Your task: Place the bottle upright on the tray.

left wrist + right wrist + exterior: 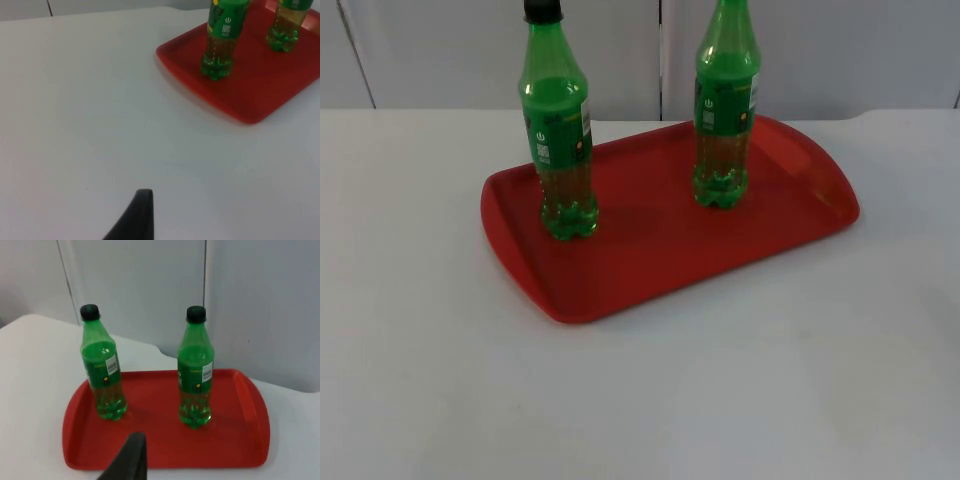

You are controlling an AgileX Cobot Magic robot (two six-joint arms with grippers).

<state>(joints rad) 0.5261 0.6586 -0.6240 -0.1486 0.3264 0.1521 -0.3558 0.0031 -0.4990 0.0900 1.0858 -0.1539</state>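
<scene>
Red tray (620, 280) carries two upright green bottles (558, 130); right wrist view reveals both black caps (196, 314); both hands empty, whether open or closed unclear.

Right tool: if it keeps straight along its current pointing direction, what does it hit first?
Likely the red tray: its near rim lies just beyond the right tool's fingertip. Past that, the line runs between the two upright green bottles, probably touching neither. Depth is uncertain here.
</scene>
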